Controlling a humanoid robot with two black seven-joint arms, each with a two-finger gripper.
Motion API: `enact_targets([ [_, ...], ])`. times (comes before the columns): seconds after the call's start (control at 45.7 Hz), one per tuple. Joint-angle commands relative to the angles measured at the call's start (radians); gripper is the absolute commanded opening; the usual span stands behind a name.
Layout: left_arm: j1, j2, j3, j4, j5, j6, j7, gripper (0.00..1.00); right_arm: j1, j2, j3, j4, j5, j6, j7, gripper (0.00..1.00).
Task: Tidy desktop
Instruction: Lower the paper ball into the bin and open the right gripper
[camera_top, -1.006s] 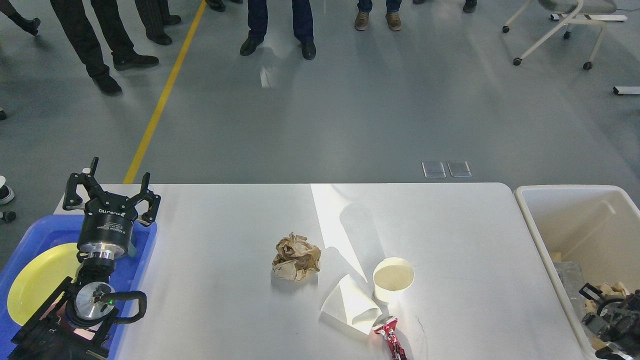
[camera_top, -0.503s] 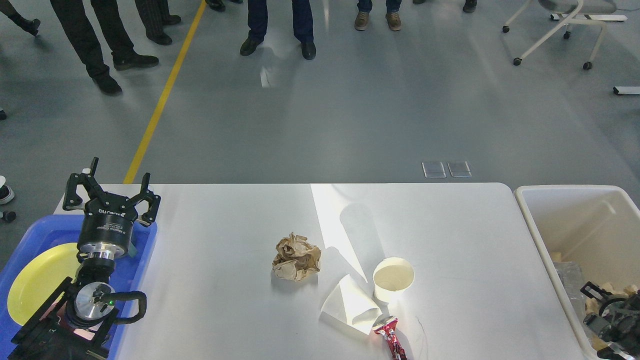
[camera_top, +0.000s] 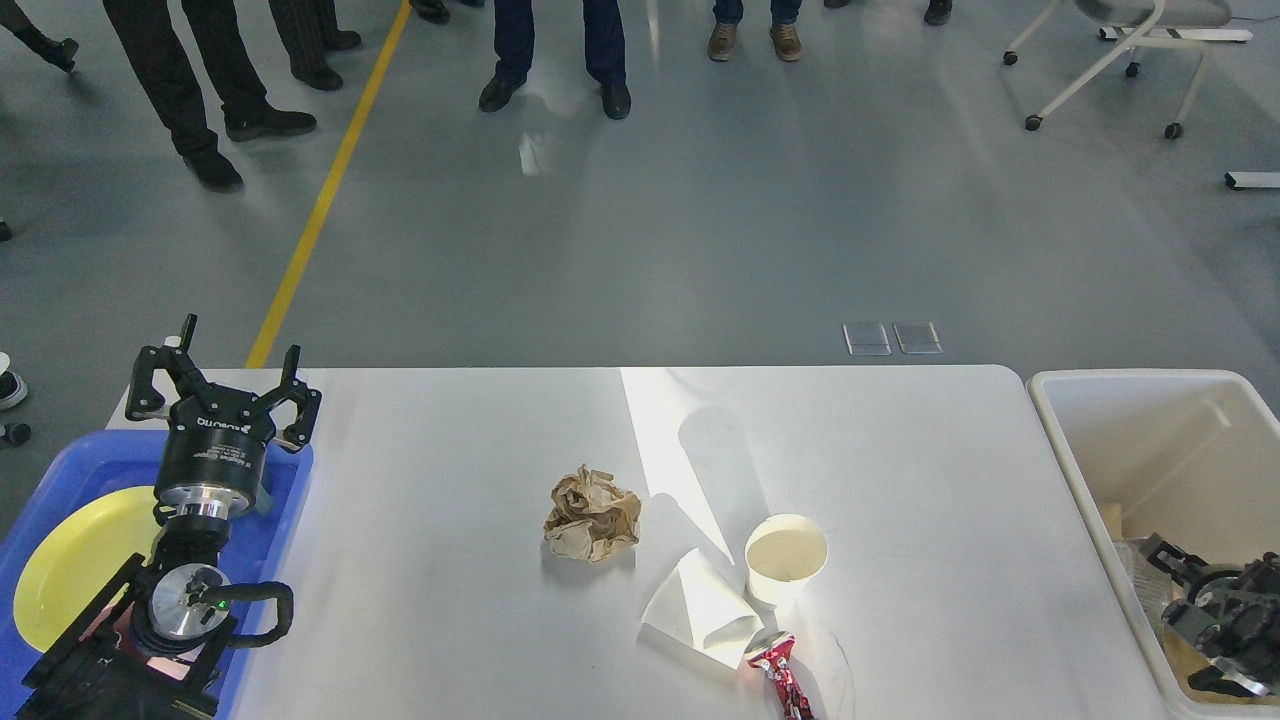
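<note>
The white desktop (camera_top: 450, 610) carries a crumpled brown paper ball (camera_top: 592, 515) at its middle. To the right of the ball stand an upright white paper cup (camera_top: 786, 555), a white paper cone (camera_top: 703, 610) lying on its side, and a red crushed wrapper (camera_top: 785, 678) at the front edge. My left gripper (camera_top: 225, 375) is open and empty, held above the far edge of the blue tray (camera_top: 292, 478). My right gripper (camera_top: 1190, 600) is low inside the cream-white bin (camera_top: 1120, 395). It looks small and dark, so its fingers cannot be told apart.
A yellow plate (camera_top: 70, 560) lies in the blue tray at the left. The bin at the right holds some cardboard and plastic scraps. Several people stand on the grey floor beyond the table, and a wheeled chair (camera_top: 1110, 60) is at the far right.
My right gripper has risen a little and shifted left inside the bin. The left arm and the things on the desktop have not moved.
</note>
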Motion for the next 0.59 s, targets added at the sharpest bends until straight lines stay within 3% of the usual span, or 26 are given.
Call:
enact_targets([
  [0.0, 0.001, 0.000, 0.000, 0.000, 0.001, 0.000, 0.000, 0.96, 0.094, -0.089, -0.012, 0.147, -0.039, 0.006, -0.009, 1.00],
  [0.109, 0.001, 0.000, 0.000, 0.000, 0.001, 0.000, 0.000, 0.96, 0.210, -0.179, -0.025, 0.322, -0.114, 0.024, -0.017, 1.00],
  [0.197, -0.001, 0.000, 0.000, 0.000, 0.001, 0.000, 0.000, 0.96, 0.305, -0.221, -0.079, 0.424, -0.147, 0.104, -0.018, 1.00],
  [0.284, -0.001, 0.000, 0.000, 0.000, 0.001, 0.000, 0.000, 0.96, 0.433, -0.221, -0.191, 0.474, -0.148, 0.239, -0.017, 1.00],
  [0.438, 0.001, 0.000, 0.000, 0.000, 0.001, 0.000, 0.000, 0.96, 0.730, -0.183, -0.387, 0.600, -0.138, 0.569, -0.017, 1.00],
  [0.569, -0.001, 0.000, 0.000, 0.000, 0.001, 0.000, 0.000, 0.96, 0.908, -0.147, -0.459, 0.712, -0.125, 0.731, -0.017, 1.00],
])
